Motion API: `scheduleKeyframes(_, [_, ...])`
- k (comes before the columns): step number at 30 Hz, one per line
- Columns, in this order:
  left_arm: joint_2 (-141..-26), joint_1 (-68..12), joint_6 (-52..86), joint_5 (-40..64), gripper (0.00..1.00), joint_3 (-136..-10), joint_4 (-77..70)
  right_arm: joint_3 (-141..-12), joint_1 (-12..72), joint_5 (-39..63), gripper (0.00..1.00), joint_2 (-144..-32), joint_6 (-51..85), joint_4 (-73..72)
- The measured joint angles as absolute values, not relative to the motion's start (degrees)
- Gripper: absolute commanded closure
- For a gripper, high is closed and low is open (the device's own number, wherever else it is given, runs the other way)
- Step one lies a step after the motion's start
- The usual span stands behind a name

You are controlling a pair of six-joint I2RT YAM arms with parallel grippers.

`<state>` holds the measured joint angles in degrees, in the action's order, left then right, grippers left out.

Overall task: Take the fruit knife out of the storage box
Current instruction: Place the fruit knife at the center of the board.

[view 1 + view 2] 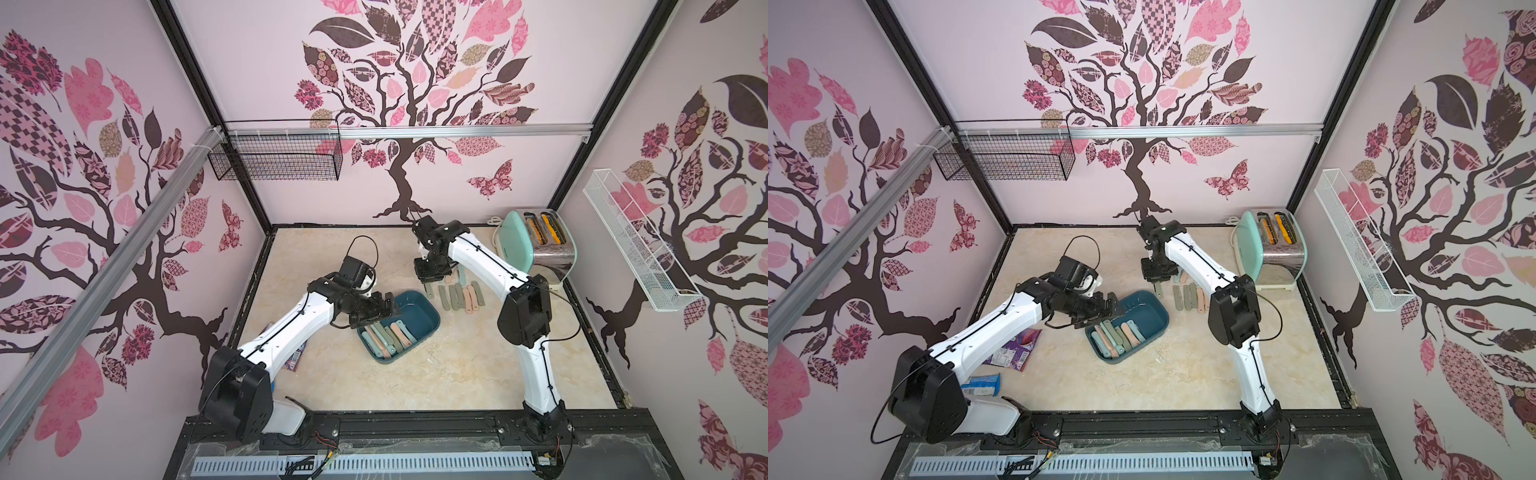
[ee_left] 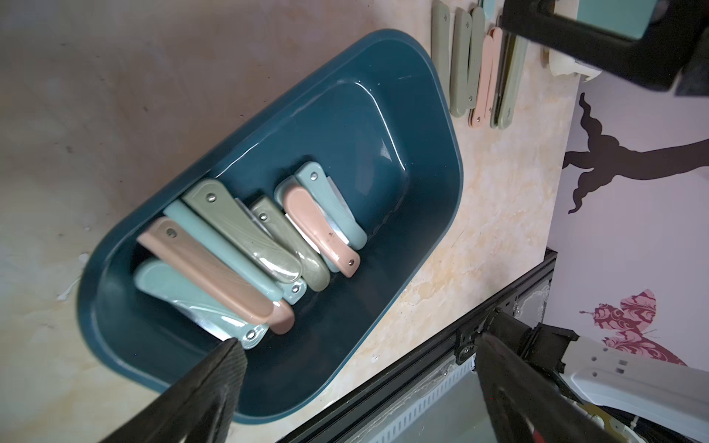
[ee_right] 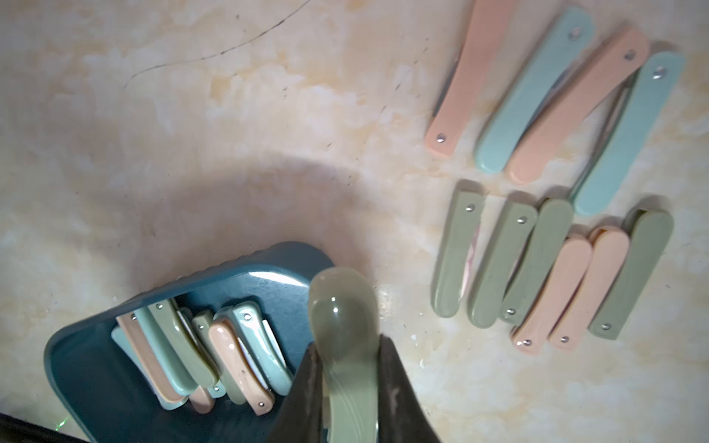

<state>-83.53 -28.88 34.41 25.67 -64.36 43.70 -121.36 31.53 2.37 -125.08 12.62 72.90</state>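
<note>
In a top view the right gripper (image 1: pixel 427 286) hangs just beyond the storage box (image 1: pixel 434 320), near the row of knives (image 1: pixel 457 296) laid outside it. The left wrist view shows the left gripper (image 2: pixel 358 341), jaws wide apart, above the knives inside the box (image 2: pixel 238 245). In the right wrist view the jaws clamp a green fruit knife (image 3: pixel 343 303), its free end just past the box's rim; it is best lowered flat beside the row before release.

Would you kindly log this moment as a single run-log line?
left gripper: open, above storage box | right gripper: shut on green knife, beside laid-out knives on table | boxed knives: several inside
</note>
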Motion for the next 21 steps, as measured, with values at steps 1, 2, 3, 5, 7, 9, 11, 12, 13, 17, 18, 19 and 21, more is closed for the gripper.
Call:
scheduleKeyframes(1, [-84.86, -29.45, 34.50, 25.85, 0.02, -65.25, 43.48, -121.36, 30.85, 2.42, 0.90, -125.60, 12.71, 72.84])
scheduleKeyframes(2, [-86.04, -30.00, 34.54, 26.04, 0.02, -66.08, 43.22, -121.38, 30.33, 2.50, 0.90, -126.08, 12.84, 72.79])
scheduleKeyframes(3, [-87.26, -30.65, 34.54, 26.24, 0.02, -67.07, 43.03, -121.38, 29.76, 2.70, 0.90, -126.93, 12.91, 72.75])
scheduleKeyframes(5, [-88.92, -31.64, 34.57, 26.50, 0.02, -68.36, 42.70, -121.40, 29.06, 3.14, 0.90, -128.73, 13.02, 72.47])
scheduleKeyframes(7, [-89.49, -32.32, 34.54, 26.83, 0.02, -68.97, 42.65, -121.51, 28.64, 3.44, 0.90, -130.87, 13.02, 72.23])
scheduleKeyframes(9, [-89.52, -32.53, 34.48, 27.18, 0.02, -69.23, 42.74, -121.93, 28.42, 3.51, 0.90, -133.05, 12.99, 72.20])
scheduleKeyframes(11, [-89.52, -32.56, 34.30, 27.29, 0.02, -69.34, 42.89, -122.19, 28.23, 3.60, 0.90, -135.02, 12.91, 71.88])
scheduleKeyframes(12, [-89.52, -32.56, 34.20, 27.29, 0.02, -69.34, 43.09, -122.19, 28.18, 3.60, 0.90, -135.72, 12.84, 71.85])
scheduleKeyframes(13, [-89.52, -32.56, 34.09, 27.29, 0.02, -69.34, 43.31, -122.19, 28.16, 3.53, 0.90, -136.33, 12.82, 71.81])
scheduleKeyframes(17, [-89.52, -32.56, 33.52, 27.29, 0.02, -69.34, 44.07, -120.97, 27.92, 3.18, 0.90, -137.08, 12.78, 70.91])
scheduleKeyframes(18, [-89.52, -32.56, 33.34, 27.29, 0.02, -69.34, 44.27, -120.40, 27.88, 2.96, 0.90, -137.01, 12.78, 70.74])
scheduleKeyframes(19, [-89.52, -32.56, 33.15, 27.27, 0.02, -69.34, 44.45, -119.63, 27.83, 2.72, 0.90, -136.97, 12.80, 70.35])
scheduleKeyframes(21, [-89.52, -32.56, 32.93, 27.27, 0.02, -69.32, 44.75, -118.30, 27.68, 2.28, 0.89, -136.97, 12.82, 69.97])
